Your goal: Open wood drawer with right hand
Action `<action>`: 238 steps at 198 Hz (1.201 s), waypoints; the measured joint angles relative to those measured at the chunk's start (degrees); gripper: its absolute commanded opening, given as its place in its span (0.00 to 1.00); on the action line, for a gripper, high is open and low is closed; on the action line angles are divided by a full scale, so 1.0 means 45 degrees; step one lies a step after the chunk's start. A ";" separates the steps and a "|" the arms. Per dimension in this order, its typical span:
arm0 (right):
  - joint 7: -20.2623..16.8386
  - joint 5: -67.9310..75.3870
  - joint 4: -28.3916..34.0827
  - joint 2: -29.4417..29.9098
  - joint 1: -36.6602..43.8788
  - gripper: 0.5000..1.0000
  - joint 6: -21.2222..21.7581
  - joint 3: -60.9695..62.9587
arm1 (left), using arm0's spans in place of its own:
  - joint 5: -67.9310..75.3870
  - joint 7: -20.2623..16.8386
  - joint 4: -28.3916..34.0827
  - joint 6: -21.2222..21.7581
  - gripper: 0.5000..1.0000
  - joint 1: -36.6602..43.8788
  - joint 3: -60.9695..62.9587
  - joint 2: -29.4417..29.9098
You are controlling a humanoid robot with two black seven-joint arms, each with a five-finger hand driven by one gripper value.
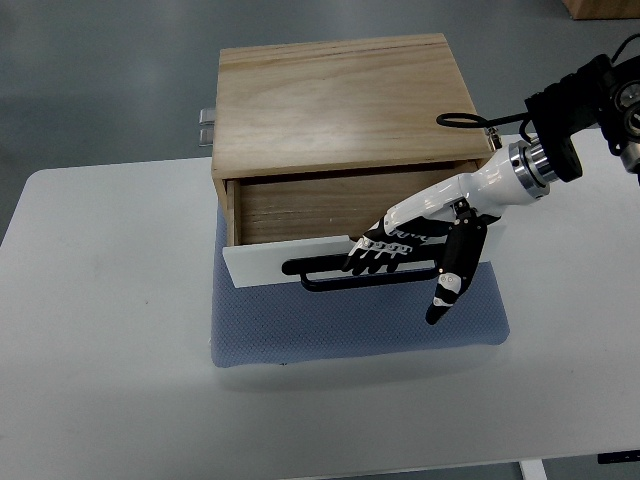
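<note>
Over the drawer's front edge the right hand (415,240) reaches in from the right side, its white and black arm slanting down from the upper right. Four fingers (375,255) are curled together over the top of the white front panel (262,266), their tips hanging down its outer face and touching or nearly touching the black handle (320,276); whether they actually hook the bar I cannot tell. The thumb (448,285) sticks out straight, pointing down and away from the fingers, clear of the panel and over the mat (350,330). So the hand is partly closed on the panel's edge, thumb apart

Under the palm the drawer (300,210) stands pulled partway out of the box (340,105), showing a bare wooden floor inside, left of the hand. Behind and above the hand the box is plain light wood with a flat top. The handle is a long black bar running along the panel just below the fingers and extending left of them

Beneath the hand a blue-grey mat lies under the box and drawer front, on a white table (100,330). Beyond the wrist a black cable (465,122) loops over the box's right edge near its front corner. Far left of the hand, a small metal fitting (207,122) juts from the box's side. Nothing lies on the mat in front of the drawer
</note>
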 measured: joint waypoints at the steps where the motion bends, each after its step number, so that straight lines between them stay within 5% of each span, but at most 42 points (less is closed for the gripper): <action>1: 0.0000 0.0000 0.0000 -0.0002 0.0007 0.86 0.0000 0.0012 | 0.0000 0.0000 0.0000 0.0000 1.00 0.0000 0.0000 0.0000; 150: 0.0495 0.2009 -0.0505 -0.1568 -0.0402 0.86 -0.0002 0.3144 | 0.0000 0.0000 0.0000 0.0000 1.00 0.0000 0.0000 0.0000; 208: 0.0355 0.3055 -0.2868 -0.2005 -0.4009 0.85 -0.0002 0.8361 | -0.0001 0.0000 0.0000 0.0000 1.00 0.0000 0.0000 0.0000; 238: -0.0423 0.2940 -0.4020 -0.1497 -0.6292 0.85 -0.0256 1.1977 | -0.0002 0.0000 0.0000 0.0000 1.00 -0.0002 0.0000 0.0000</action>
